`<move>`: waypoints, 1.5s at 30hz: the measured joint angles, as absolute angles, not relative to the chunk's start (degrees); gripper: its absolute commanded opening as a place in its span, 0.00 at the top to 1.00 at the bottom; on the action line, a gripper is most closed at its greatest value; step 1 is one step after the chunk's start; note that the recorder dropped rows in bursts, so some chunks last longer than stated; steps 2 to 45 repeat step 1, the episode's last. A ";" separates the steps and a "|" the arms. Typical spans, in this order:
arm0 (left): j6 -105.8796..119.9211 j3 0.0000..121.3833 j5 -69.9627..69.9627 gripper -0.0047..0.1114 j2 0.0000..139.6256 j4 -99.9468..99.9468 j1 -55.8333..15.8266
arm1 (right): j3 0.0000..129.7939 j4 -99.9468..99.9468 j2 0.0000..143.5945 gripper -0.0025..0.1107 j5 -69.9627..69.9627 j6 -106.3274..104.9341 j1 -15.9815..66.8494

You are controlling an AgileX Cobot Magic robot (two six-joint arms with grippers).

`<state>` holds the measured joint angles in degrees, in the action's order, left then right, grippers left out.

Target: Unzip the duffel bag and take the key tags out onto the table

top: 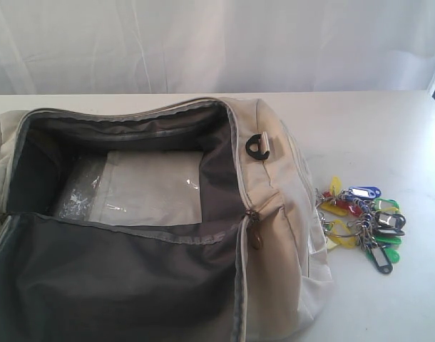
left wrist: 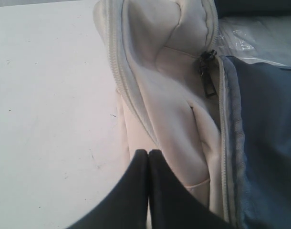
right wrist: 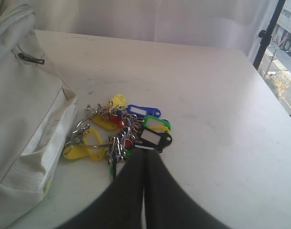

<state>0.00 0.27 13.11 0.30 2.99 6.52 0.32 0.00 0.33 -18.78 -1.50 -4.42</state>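
Observation:
The cream duffel bag [top: 278,235] lies unzipped on the white table [top: 360,128], its dark lining showing. The bunch of coloured key tags [top: 364,221] rests on the table just right of the bag. Neither gripper shows in the exterior view. In the left wrist view my left gripper [left wrist: 149,151] is nearly shut, held over the bag's end panel [left wrist: 169,95] near a grey zipper pull [left wrist: 207,81]. My right gripper [right wrist: 145,153] is shut with nothing in it, hanging over the near edge of the key tags [right wrist: 121,129] beside the bag [right wrist: 26,105].
Inside the bag lies a clear plastic sheet [top: 146,187]. A black strap ring [top: 257,147] sits on the bag's right end. A white curtain backs the table. The table's far right edge meets a dark window frame [right wrist: 267,38].

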 measured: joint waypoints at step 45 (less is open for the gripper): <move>0.00 0.27 13.11 0.96 0.30 2.99 6.52 | 0.32 0.00 0.33 0.98 -18.78 -1.50 -4.42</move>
